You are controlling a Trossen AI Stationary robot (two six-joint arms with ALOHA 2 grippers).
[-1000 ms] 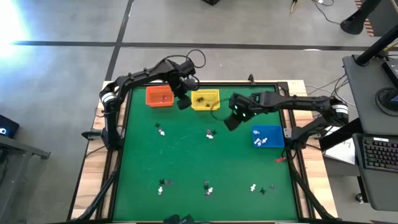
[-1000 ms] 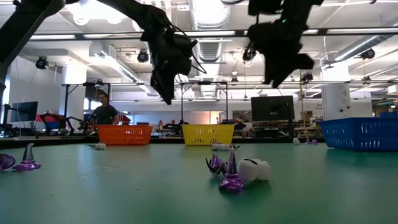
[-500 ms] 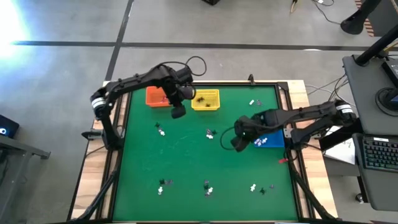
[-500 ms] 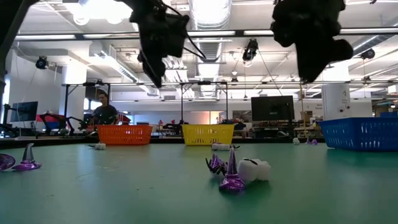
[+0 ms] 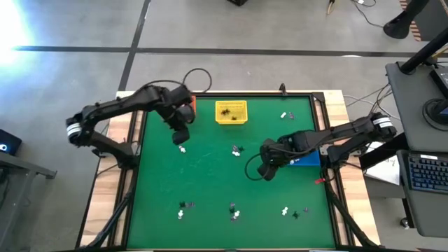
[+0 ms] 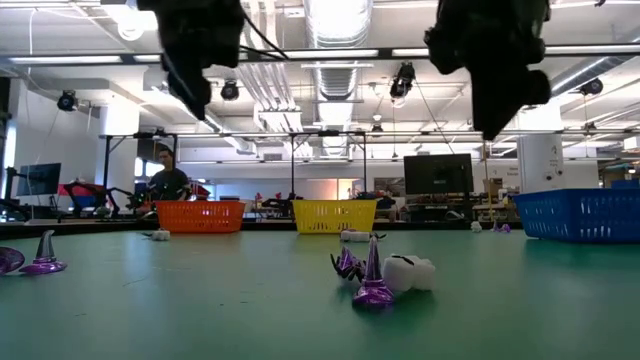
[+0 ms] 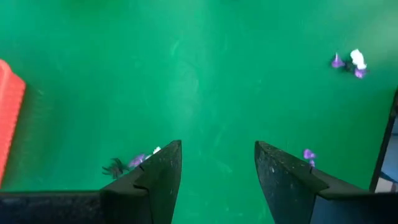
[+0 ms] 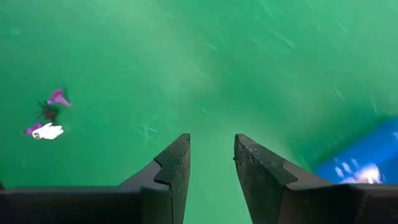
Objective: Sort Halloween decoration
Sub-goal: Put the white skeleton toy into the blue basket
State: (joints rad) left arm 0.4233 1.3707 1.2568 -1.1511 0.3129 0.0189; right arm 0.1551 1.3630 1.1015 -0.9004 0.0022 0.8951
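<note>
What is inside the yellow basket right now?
The yellow basket holds a few small dark trinkets; their exact number and kind cannot be told. The low view shows only its outer wall.

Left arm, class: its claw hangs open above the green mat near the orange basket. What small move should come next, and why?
Probably lower the left claw onto the trinket cluster beside it: the fingers are empty, and the trinkets lie loose on the mat just below.

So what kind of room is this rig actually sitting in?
Probably an open lab or workshop: exposed ceiling ducts, a monitor on a stand, a person seated at a bench behind the green table.
</note>
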